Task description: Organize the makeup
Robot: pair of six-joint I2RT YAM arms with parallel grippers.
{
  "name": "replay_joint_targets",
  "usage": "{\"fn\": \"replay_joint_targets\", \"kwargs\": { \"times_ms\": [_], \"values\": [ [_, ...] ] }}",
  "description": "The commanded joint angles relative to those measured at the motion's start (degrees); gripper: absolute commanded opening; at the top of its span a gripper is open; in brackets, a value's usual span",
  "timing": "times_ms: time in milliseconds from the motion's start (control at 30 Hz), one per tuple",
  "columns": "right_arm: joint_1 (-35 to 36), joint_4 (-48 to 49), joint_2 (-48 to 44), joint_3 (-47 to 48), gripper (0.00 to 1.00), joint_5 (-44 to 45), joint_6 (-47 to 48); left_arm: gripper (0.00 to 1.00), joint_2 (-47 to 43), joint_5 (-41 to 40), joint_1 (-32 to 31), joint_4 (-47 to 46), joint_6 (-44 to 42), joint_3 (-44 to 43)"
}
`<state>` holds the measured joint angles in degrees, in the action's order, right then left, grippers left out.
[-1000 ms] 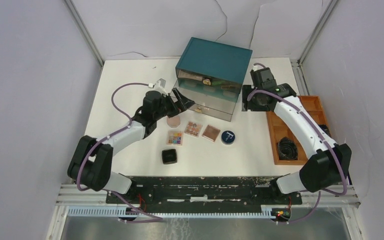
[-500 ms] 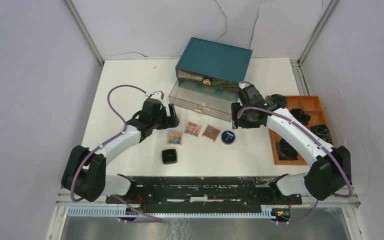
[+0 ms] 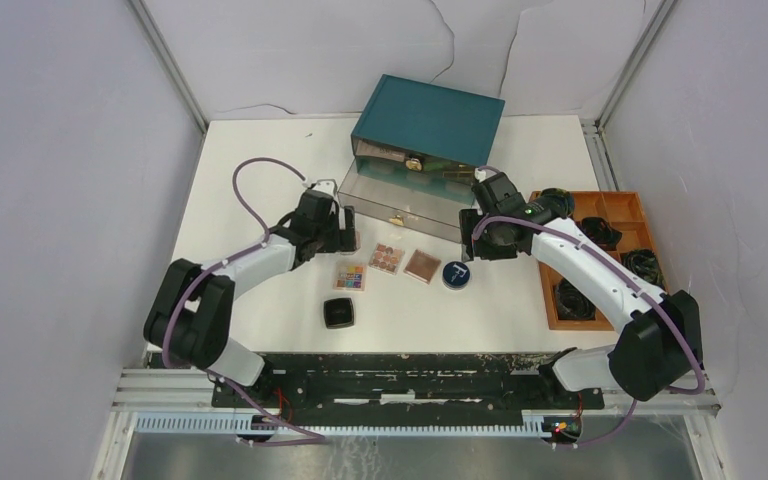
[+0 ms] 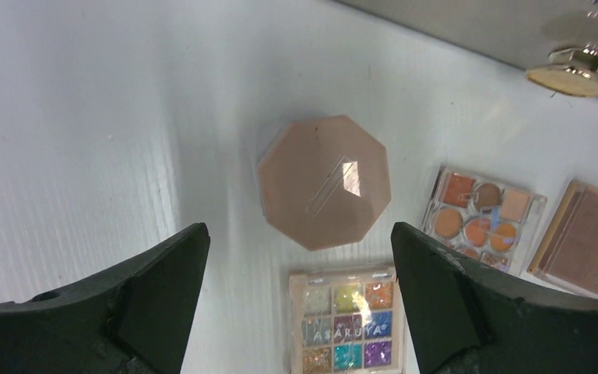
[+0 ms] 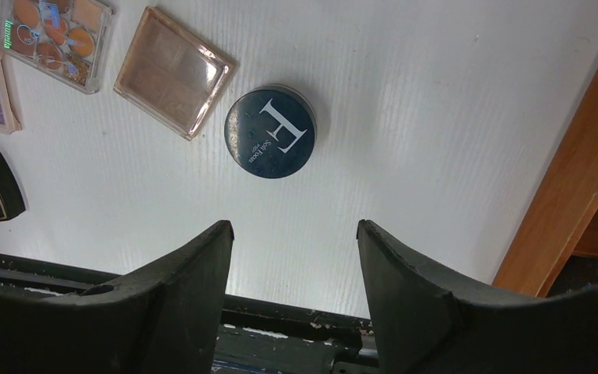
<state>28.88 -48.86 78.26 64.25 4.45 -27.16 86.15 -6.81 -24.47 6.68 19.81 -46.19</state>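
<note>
One pink octagonal compact lies flat below the wide-spread left fingers; the right fingers gape empty too.

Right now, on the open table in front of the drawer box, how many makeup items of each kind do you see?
Multi-pan palettes: 2
Pink octagonal compact: 1
Bronze square compact: 1
Dark blue round compact: 1
Black square compact: 1
Total: 6

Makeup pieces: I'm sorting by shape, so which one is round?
The dark blue compact with a white letter, rightmost in the row; others are square or octagonal.
</note>
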Motion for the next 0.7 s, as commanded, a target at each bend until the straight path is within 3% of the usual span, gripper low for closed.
{"fn": "replay_joint_targets", "kwargs": {
  "times_ms": [0,400,667],
  "values": [
    [0.3,2.0,-0.2,0.4,0.67,-0.2,0.0,0.94,1.8,1.9,0.1,-3.8,-3.1,-4.4],
    [0.2,2.7,1.0,-0.4,0.67,0.7,-0.5,0.92,9.0,2.8,-0.3,0.9,-5.6,-10.0],
    [0.2,3.6,1.1,-1.8,0.67,0.7,-0.8,0.89,11.4,0.2,-0.4,1.8,-6.6,-8.7]
  ]
}}
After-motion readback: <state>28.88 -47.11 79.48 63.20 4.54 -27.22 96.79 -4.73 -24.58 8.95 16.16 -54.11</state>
